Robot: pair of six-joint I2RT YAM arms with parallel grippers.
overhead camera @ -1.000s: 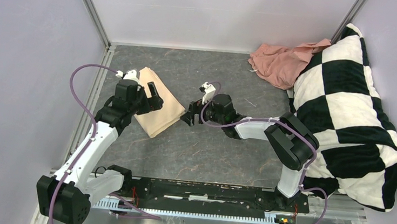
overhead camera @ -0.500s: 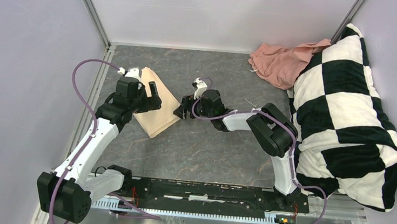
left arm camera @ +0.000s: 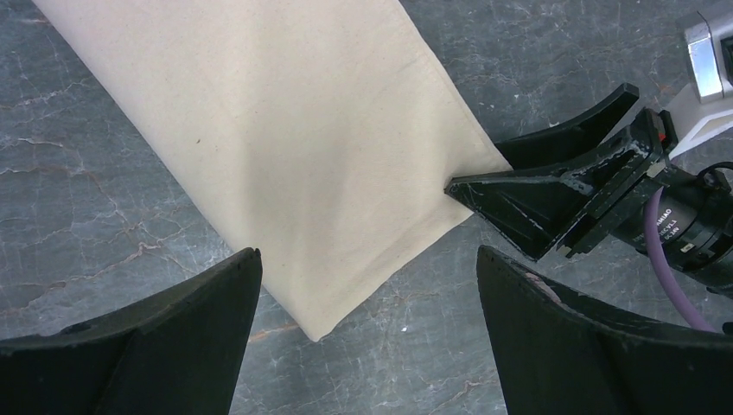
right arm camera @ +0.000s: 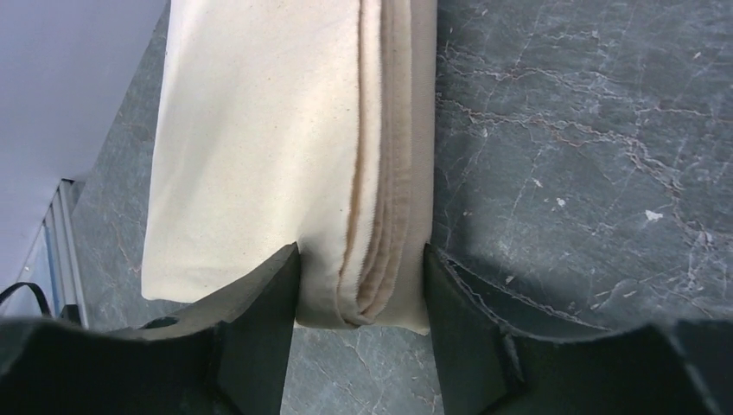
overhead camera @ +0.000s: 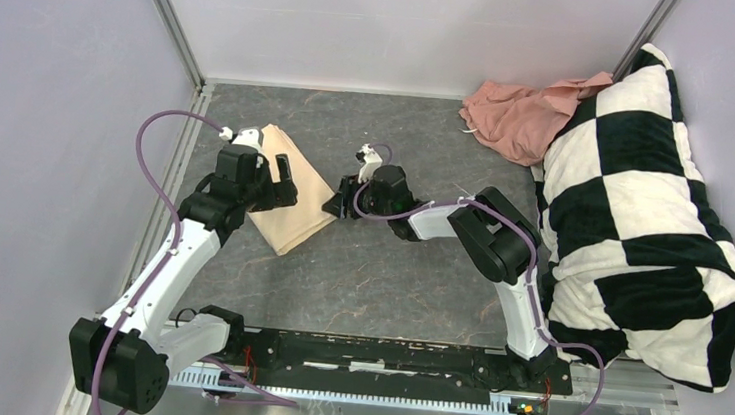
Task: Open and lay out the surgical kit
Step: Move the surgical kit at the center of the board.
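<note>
The surgical kit [overhead camera: 289, 196] is a folded beige cloth wrap lying flat on the dark table, left of centre. My left gripper [overhead camera: 277, 182] hovers over its middle, open wide, and both fingers stand clear of the wrap [left arm camera: 285, 147] in the left wrist view, where my own gripper [left arm camera: 367, 255] frames the near corner. My right gripper [overhead camera: 342, 203] reaches in from the right to the wrap's right corner. In the right wrist view its gripper [right arm camera: 361, 251] has the stacked folded edge [right arm camera: 380, 173] between its fingers, and both touch the cloth. Its black fingers [left arm camera: 536, 207] also show at that corner.
A black-and-white checkered pillow [overhead camera: 644, 212] fills the right side. A crumpled pink cloth [overhead camera: 517, 115] lies at the back right against it. Grey walls and metal frame posts [overhead camera: 165, 14] close the back and left. The arms' base rail [overhead camera: 381, 354] runs along the near edge.
My right gripper has moved left to the wrap's right corner, and its jaws have narrowed onto the folded edge. The left arm has barely moved and stays open.
</note>
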